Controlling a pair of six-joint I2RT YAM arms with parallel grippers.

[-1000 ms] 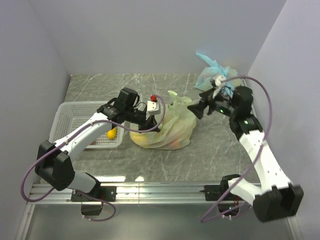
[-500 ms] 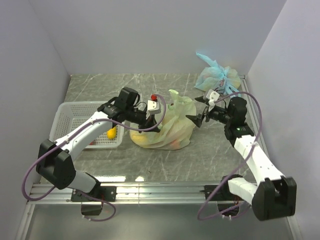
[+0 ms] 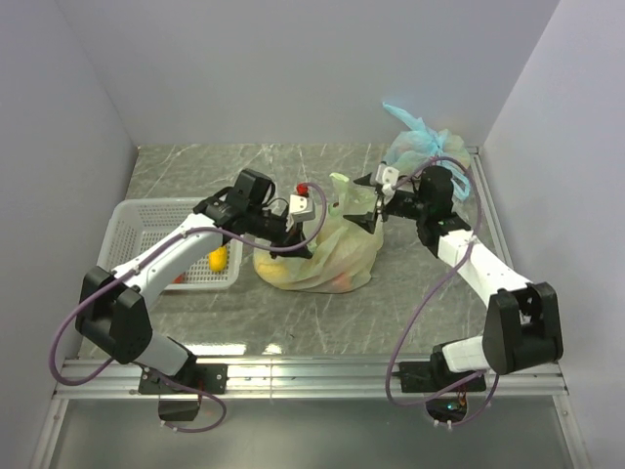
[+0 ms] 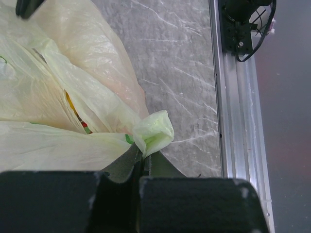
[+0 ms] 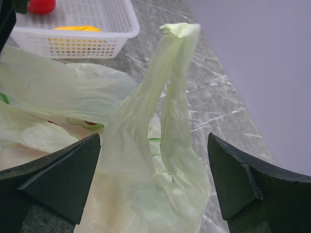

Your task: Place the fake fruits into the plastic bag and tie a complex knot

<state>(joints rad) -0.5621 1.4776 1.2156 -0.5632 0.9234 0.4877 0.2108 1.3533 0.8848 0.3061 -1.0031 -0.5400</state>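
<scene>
The pale yellow-green plastic bag (image 3: 327, 252) lies mid-table with fruit colours showing through its lower side (image 3: 285, 277). My left gripper (image 3: 298, 223) is shut on a bunched handle end (image 4: 154, 132) of the bag; in the left wrist view (image 4: 141, 164) the jaws pinch it. The other handle loop (image 5: 171, 82) stands upright (image 3: 341, 190). My right gripper (image 3: 369, 207) is open, and in the right wrist view (image 5: 155, 179) its fingers (image 5: 58, 177) stand either side of the loop's base without touching it. No knot shows.
A white basket (image 3: 137, 220) at the left holds a yellow fruit (image 3: 218, 260); the right wrist view shows the basket (image 5: 116, 34) with a red fruit (image 5: 41, 5). A tied light blue bag (image 3: 420, 147) sits at the back right. An aluminium rail (image 4: 233, 121) runs along the near edge.
My right arm has swung left from beside the blue bag to the green bag, and its open jaws now straddle the upright handle loop. The left gripper has kept its hold.
</scene>
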